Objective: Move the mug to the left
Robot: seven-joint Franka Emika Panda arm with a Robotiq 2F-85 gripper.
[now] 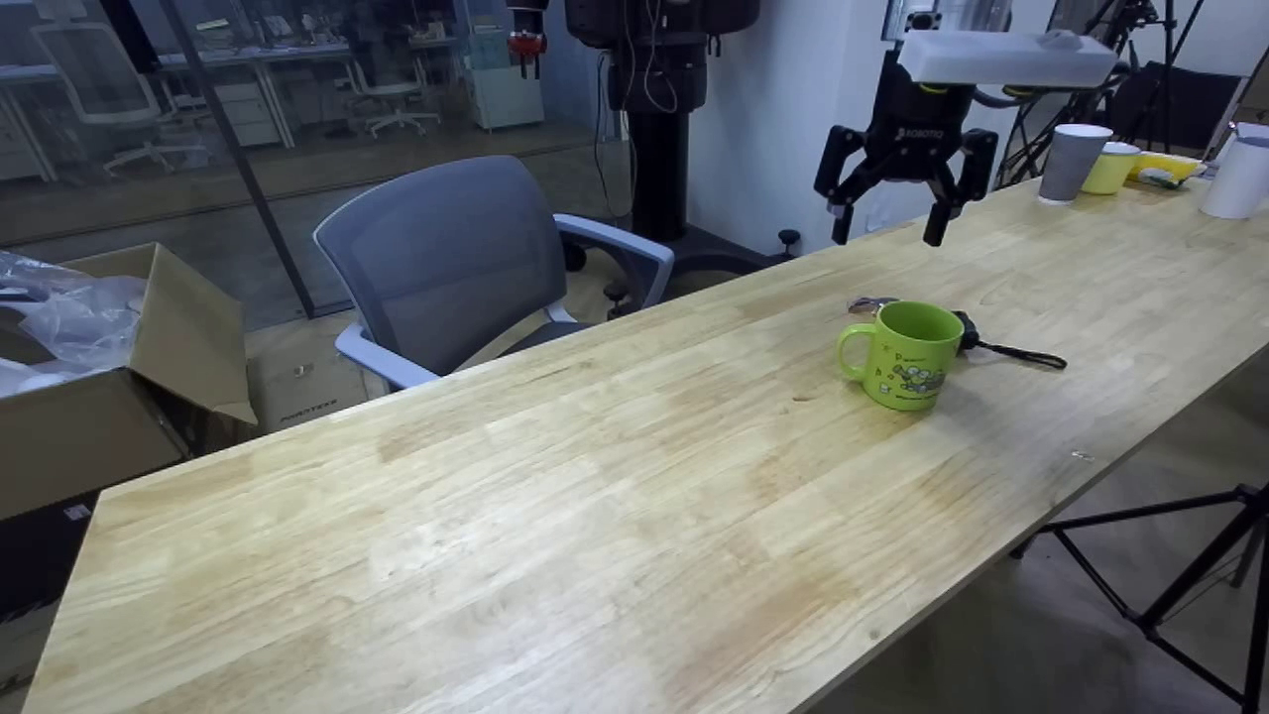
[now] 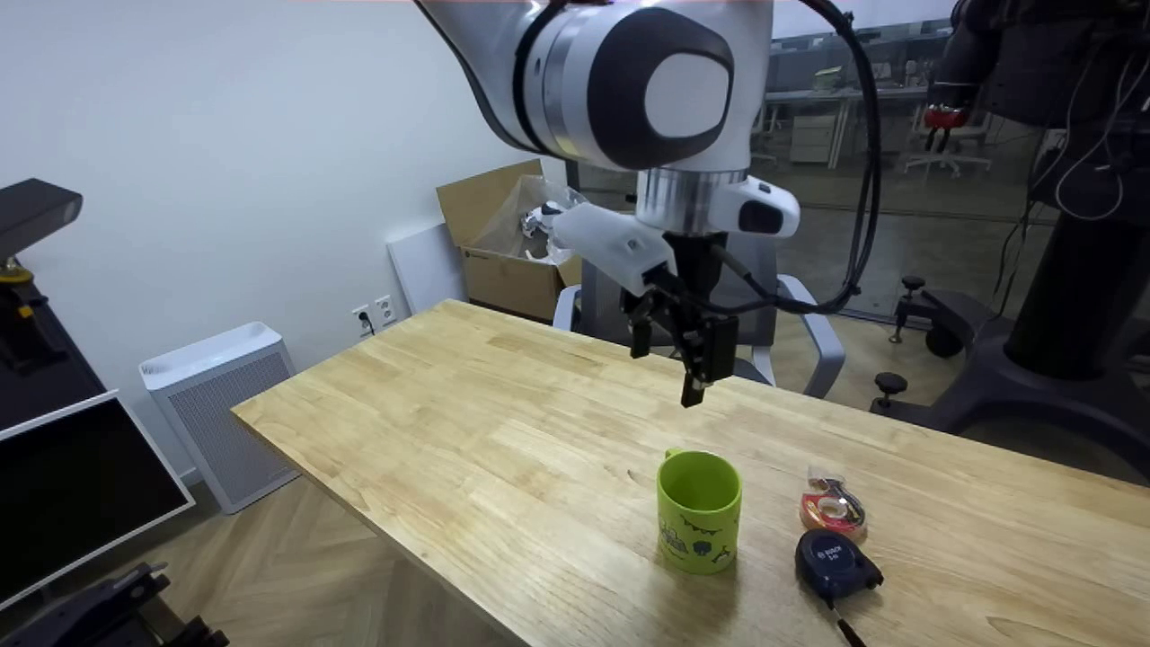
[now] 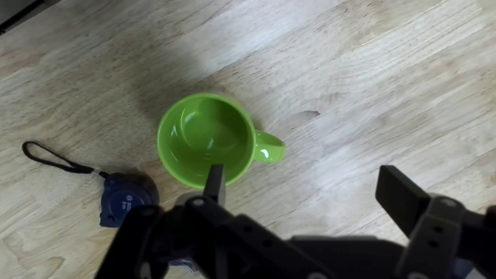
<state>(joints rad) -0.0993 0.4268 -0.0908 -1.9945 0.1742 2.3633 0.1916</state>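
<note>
Over the wooden worktop (image 1: 496,545), the Robotiq hand (image 1: 888,236) hangs higher than the lime-green mug (image 1: 906,359) and apart from it, fingers (image 3: 401,197) spread wide. The mug stands upright on the worktop; just beside it lies a dark-blue Bosch tape measure (image 2: 832,564), its wrist strap (image 3: 79,168) pointing away.

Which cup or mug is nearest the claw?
The lime-green printed mug with a side handle, standing below the claw; the tapered grey cup, short yellow cup and tall white cup stand farther off.
</note>
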